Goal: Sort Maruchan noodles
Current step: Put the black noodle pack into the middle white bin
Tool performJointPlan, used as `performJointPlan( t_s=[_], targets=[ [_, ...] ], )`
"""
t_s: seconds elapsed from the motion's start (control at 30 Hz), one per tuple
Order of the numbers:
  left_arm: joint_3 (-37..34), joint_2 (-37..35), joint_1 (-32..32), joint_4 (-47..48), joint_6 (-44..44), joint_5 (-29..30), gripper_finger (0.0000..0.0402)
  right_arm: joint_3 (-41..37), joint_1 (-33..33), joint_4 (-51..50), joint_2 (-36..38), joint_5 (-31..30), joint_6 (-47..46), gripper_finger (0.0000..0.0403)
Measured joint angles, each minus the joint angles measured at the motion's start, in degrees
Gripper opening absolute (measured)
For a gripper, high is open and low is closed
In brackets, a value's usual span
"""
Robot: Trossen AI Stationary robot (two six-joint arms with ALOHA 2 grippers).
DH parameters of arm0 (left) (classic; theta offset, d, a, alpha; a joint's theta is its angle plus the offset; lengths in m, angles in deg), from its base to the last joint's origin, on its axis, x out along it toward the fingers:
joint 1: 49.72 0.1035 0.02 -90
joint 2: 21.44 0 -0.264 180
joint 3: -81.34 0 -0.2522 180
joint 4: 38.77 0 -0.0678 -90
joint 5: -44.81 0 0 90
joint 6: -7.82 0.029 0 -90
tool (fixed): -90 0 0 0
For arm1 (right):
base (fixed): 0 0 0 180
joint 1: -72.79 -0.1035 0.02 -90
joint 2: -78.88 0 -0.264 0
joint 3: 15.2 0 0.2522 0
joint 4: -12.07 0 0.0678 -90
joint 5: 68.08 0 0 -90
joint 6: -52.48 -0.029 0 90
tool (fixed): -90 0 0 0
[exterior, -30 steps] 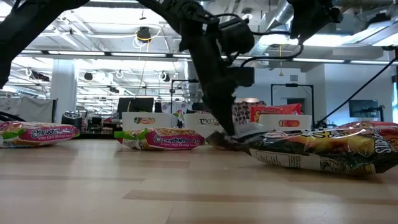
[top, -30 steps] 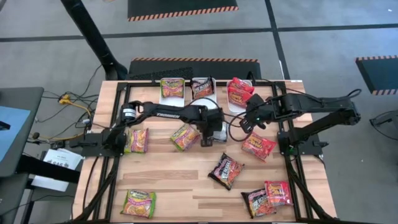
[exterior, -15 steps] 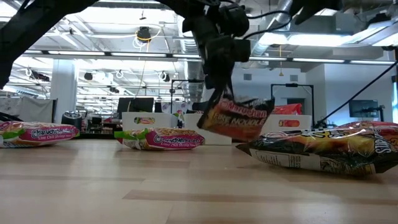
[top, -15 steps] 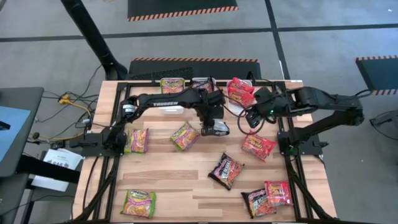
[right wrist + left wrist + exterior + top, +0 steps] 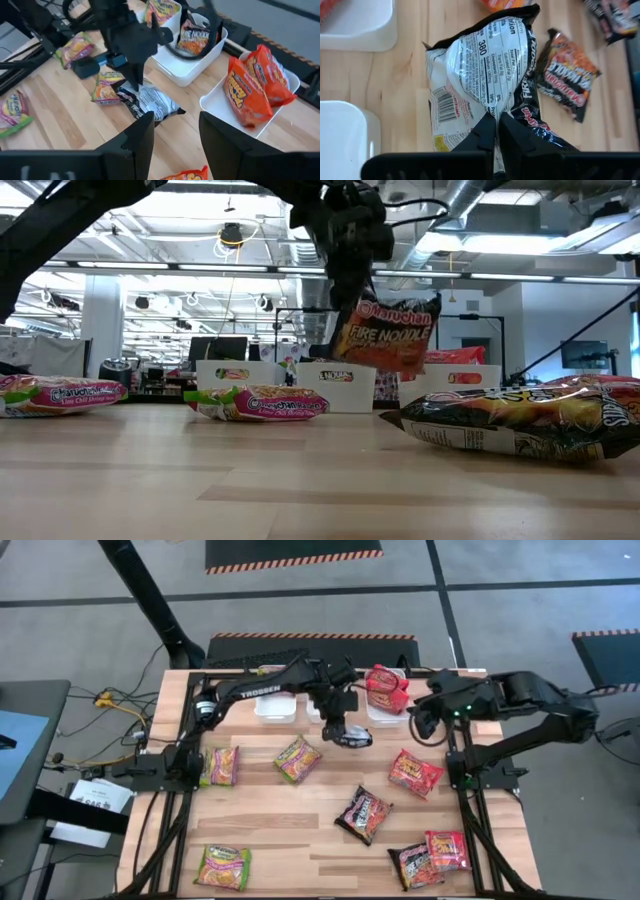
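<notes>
Table: pale wood planks [image 5: 300,830] are framed by black rails, with an open workshop hall seen behind in the low view.
Bins: three white bins [image 5: 275,708] are lined up at the 12 o'clock edge; green, dark and red packets are seen in them in the right wrist view.
Left gripper [image 5: 338,728]: closed tight on a corner of a dark packet [image 5: 350,734], which is held clear of the table just short of the middle bin [image 5: 192,60].
Right gripper [image 5: 420,720]: rising slowly at 2 o'clock beside the red bin [image 5: 385,710], fingers spread, nothing held.
Loose packets: greens [image 5: 298,759] are scattered from 9 to 7 o'clock, reds [image 5: 415,773] and darks [image 5: 364,813] from 3 to 5 o'clock.
Risk, grip: only a thin pinch of crinkly film is held, so the packet may slip out if it is swung.
Risk, drop: the packet hangs tilted; if released early it may catch on the bin rim or land on the wood.
Risk, sorting: a neighbouring bin may be hit, since the bins stand close together.
</notes>
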Motion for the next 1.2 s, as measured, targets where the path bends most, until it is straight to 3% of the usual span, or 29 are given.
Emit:
performJointPlan(
  t_s=[0.13,0.33,0.53,0.73,0.97,1.2],
  targets=[
    [2.2,-0.1,1.0,0.1,-0.8,-3.7,0.0000,0.1,0.0,-1.1,0.8,0.0,1.5,0.0180],
    [5.7,-0.1,1.6,0.2,-0.8,-5.4,0.0000,0.1,0.1,-4.2,0.0,0.0,14.3,0.0183],
    [9.4,-0.1,2.3,2.0,-0.7,-9.1,0.0000,0.1,2.3,-4.2,-1.7,1.5,17.7,0.0214],
    [13.0,-0.1,2.6,2.8,-0.8,-12.3,0.0000,0.1,3.0,-3.5,-2.8,5.0,29.8,0.0237],
    [13.0,-0.3,2.9,2.2,-1.4,-14.4,0.0000,0.1,2.9,2.1,-4.4,6.0,41.4,0.0238],
    [13.0,-0.3,2.9,1.3,-1.5,-14.5,0.0000,0.1,3.0,3.9,-7.2,9.4,46.6,0.0238]
  ],
)
